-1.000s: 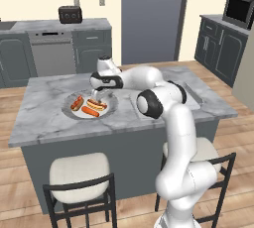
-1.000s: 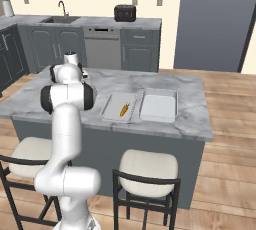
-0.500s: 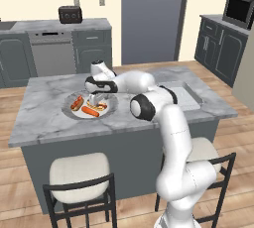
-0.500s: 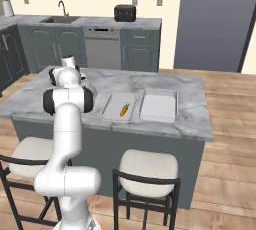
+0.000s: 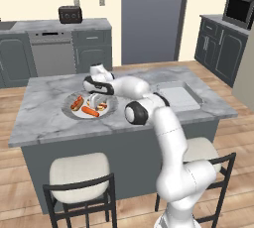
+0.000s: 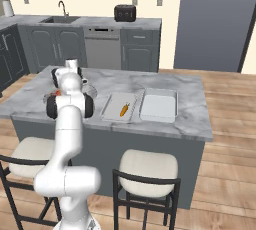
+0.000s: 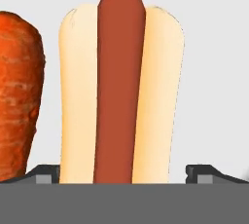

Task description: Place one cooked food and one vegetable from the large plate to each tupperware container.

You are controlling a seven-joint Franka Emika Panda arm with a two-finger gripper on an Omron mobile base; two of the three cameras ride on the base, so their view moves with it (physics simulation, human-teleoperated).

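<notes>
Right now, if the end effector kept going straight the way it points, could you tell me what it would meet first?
Most likely the hot dog lying on the large plate: it sits centred between the end effector fingertips, with a carrot off to one side. Depth is unclear.

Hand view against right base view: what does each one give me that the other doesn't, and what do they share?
Hand view: a close look at a hot dog lying between the tips of the open claw, with an orange-red carrot beside it on the large plate.
Right base view: the two tupperware containers, the nearer one holding a yellower carrot, the other with nothing visible in it.
Both: the plate, which is just a sliver beside the arm in the right base view.
</notes>
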